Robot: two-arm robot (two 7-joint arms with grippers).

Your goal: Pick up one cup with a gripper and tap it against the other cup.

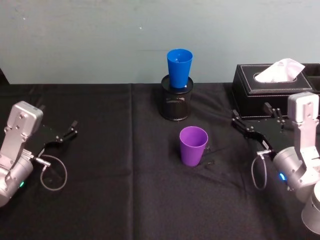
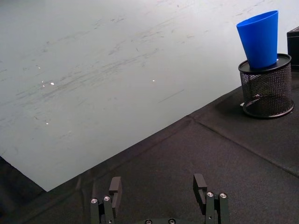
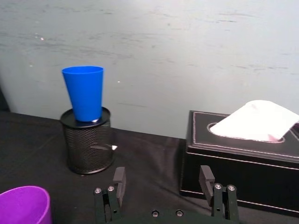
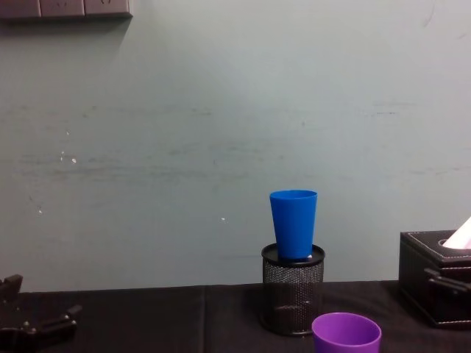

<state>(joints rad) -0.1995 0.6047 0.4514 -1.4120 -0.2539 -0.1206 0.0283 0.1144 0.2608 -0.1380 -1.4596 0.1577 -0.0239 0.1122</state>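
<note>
- Off to the left of my right claw (image 1: 255,124), near the middle of the black table (image 1: 100,200), the purple cup (image 1: 193,145) stands upright with its mouth up, well apart from both of my claws.
- My right claw sits low over the cloth at the right side, fingers spread wide with nothing between them.
- From my right wrist I see the purple cup's rim (image 3: 23,205) down near that claw, and the blue cup (image 3: 85,93) farther ahead.
- Beyond the purple cup, farther from me, the blue cup (image 1: 179,68) stands upright, its base resting on the top of a black mesh pen holder (image 1: 176,102).
- Just beside my right claw, on its far side, a black tissue box (image 1: 272,87) sits with a white tissue poking out of the top.
- Over at the left side of the table my left claw (image 1: 67,134) rests low, its fingers parted and empty too.
- From my left wrist, the blue cup (image 2: 259,39) on its holder (image 2: 267,86) is far ahead of that claw.
</note>
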